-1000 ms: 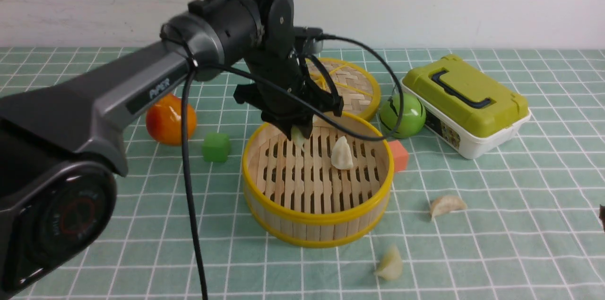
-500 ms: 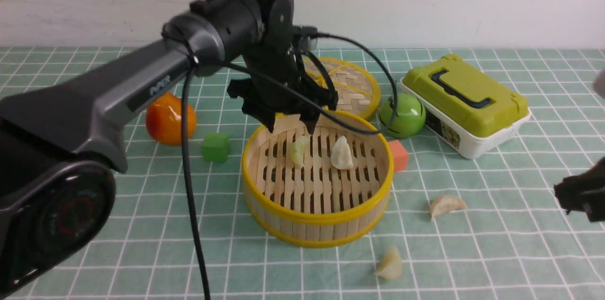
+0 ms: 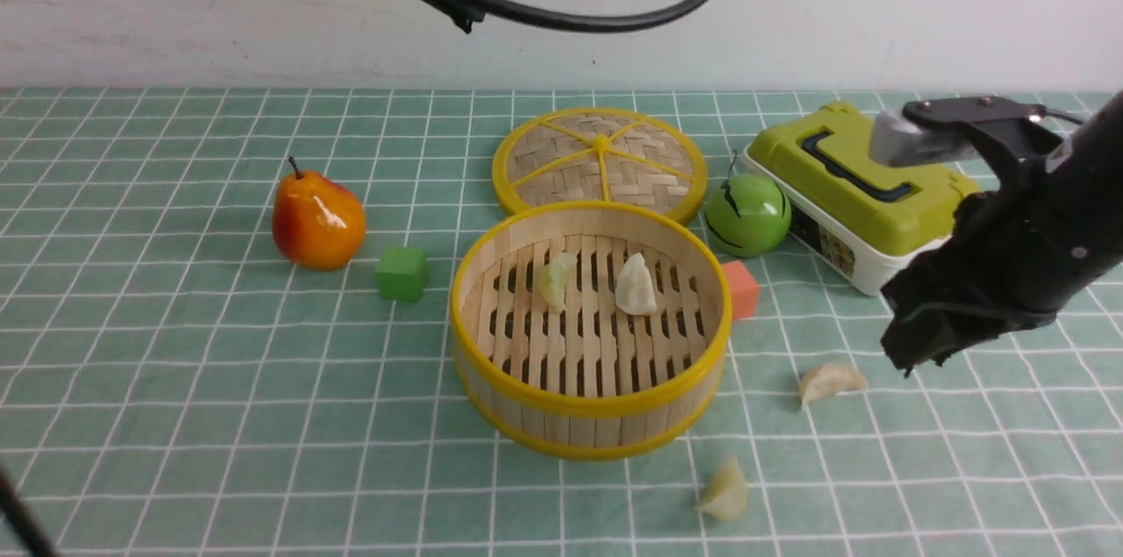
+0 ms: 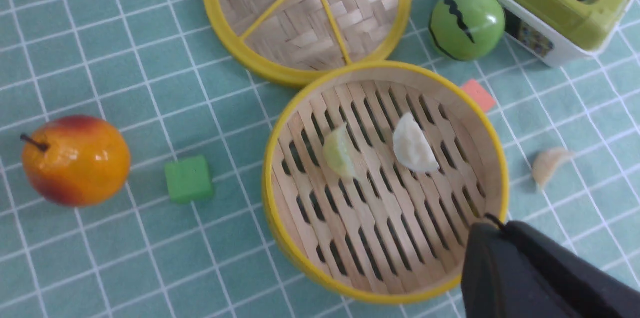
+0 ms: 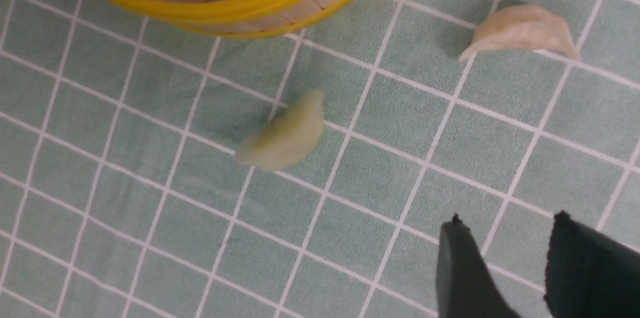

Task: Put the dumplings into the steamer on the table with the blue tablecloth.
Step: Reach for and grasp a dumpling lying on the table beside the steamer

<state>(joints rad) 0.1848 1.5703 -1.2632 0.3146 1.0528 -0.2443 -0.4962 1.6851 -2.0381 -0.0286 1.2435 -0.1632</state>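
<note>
Hanging above the surface with its two fingers parted and nothing between them, the right claw stood released. Nearest to it lay the cream dumpling, on the cloth just below its tips on the steamer's side. Farther from the claw, the pale green dumpling lay near the steamer's outer wall. Beyond both stood the steamer, with the white dumpling and the greenish dumpling lying apart on its slats. Two of the four looked done, and the cream one seemed the likely next pick.

That dumpling lay low and curved, so a descent off its middle could nudge it aside. A pinch on the pleated edge alone could let it slip on the lift, and fingers set too low could snag the cloth. A low carry could knock the steamer's yellow rim.

The left claw showed as a dark shape high above the surface, and it was clenched.

Just behind the right claw sat the lunch box, with the green ball and orange cube between it and the steamer. Well away lay the lid, green cube and pear. The cloth was teal with a white grid, and a plain white wall closed the room.
</note>
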